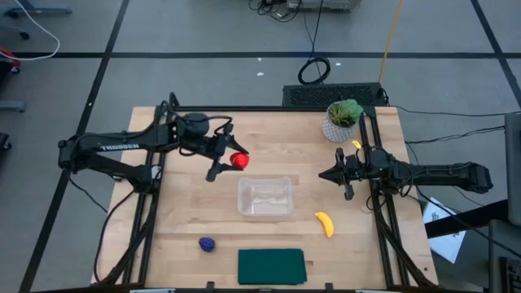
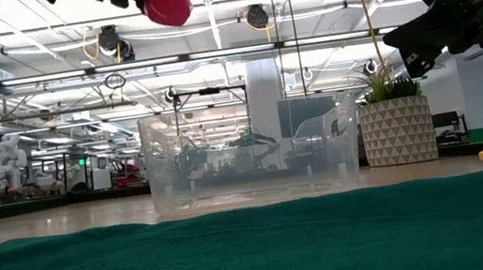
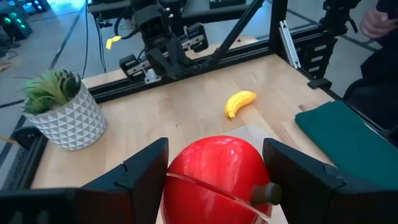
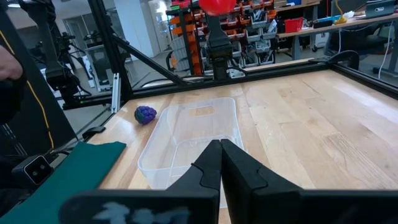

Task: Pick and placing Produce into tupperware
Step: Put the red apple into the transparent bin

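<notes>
The tupperware (image 1: 264, 196) is a clear rectangular tub with rounded corners, and it stands upright near the middle of the wooden table (image 1: 179, 216) with its long axis going across from the left arm's side to the right arm's side. In the low view its walls are see-through, and I see nothing inside it. The left gripper (image 1: 230, 157) is clamped on the red round piece (image 1: 238, 160) and holds it in the air, just beyond the tub's far left corner; in the left wrist view the red piece (image 3: 217, 174) is glossy and sits between the two dark fingers (image 3: 134, 180). The yellow banana (image 1: 325, 224) lies on the table near the tub's front right corner (its curved length runs roughly from the tub toward the front edge). The dark purple lump (image 1: 207, 243) rests on the table at the front left, beside the dark green mat (image 1: 271, 266). The right gripper (image 1: 324, 175) hangs right of the tub with its fingers pressed together and holding nothing, near the potted plant (image 1: 342, 119).
</notes>
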Action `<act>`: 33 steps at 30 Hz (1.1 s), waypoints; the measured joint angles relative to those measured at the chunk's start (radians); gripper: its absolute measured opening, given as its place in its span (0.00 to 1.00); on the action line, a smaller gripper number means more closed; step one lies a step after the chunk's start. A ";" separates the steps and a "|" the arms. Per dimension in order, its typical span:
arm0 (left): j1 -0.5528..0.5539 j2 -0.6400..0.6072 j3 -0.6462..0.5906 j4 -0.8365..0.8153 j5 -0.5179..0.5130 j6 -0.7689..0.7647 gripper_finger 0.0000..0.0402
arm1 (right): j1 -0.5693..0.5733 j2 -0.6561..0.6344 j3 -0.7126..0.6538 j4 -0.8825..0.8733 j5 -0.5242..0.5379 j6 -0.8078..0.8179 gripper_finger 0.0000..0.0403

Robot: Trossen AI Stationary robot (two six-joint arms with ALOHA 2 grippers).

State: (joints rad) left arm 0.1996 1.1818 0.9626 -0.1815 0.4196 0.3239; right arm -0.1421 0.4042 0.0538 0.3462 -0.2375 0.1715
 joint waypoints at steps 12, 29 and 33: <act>-0.012 -0.004 -0.223 0.366 -0.003 -0.161 0.63 | 0.000 0.000 0.000 0.000 0.000 0.000 0.00; -0.065 -0.004 -0.241 0.442 -0.123 -0.323 0.63 | 0.000 0.000 0.000 0.000 0.000 0.000 0.00; -0.093 -0.004 -0.241 0.442 -0.172 -0.322 0.63 | 0.000 0.000 0.000 0.000 0.000 0.000 0.00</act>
State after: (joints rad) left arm 0.1066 1.1778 0.7216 0.2600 0.2480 0.0018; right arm -0.1421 0.4046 0.0536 0.3462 -0.2375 0.1715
